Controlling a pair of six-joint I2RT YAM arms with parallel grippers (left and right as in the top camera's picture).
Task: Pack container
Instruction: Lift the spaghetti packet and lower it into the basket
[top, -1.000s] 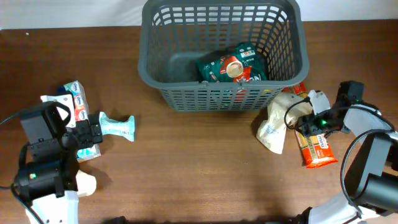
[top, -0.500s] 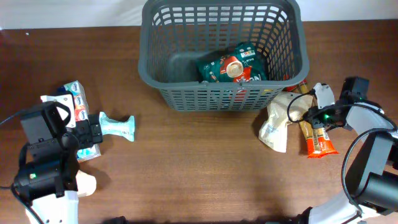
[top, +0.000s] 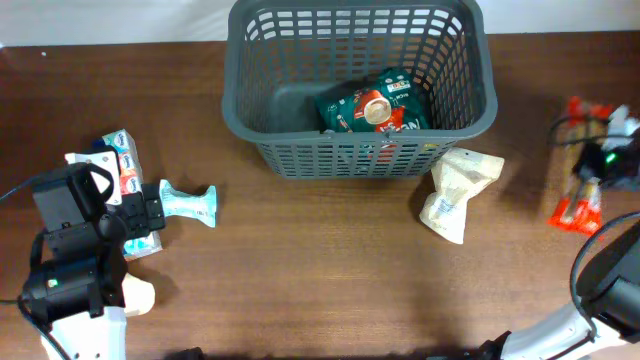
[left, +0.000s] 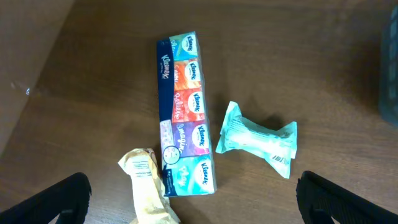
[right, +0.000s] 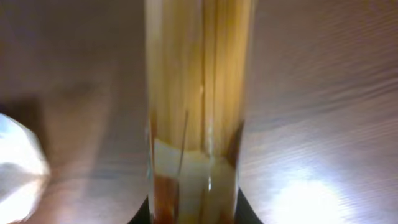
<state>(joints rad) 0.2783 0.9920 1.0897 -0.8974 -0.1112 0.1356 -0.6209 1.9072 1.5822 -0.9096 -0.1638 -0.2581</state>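
The big grey basket (top: 229, 70) sits at the far side of the brown table (top: 320, 290), in the middle. Inside it lies one green packet (top: 372, 108), down at the basket's right front part. The rest of its floor is bare.

A light tan bag (top: 456, 185) lies on the table just outside the basket's front right corner.

Far to the right of the basket, the right gripper (top: 597, 162) is squeezed tight on a long packet of spaghetti (right: 199, 74) with red ends.

Far to the left of the basket and nearer the front, the left gripper (top: 152, 212) has its fingers (left: 62, 199) wide apart and holds nothing. Below it lie a pack of tissues (left: 185, 112), a pale blue-green packet (left: 258, 140) and a small tan packet (left: 148, 186).
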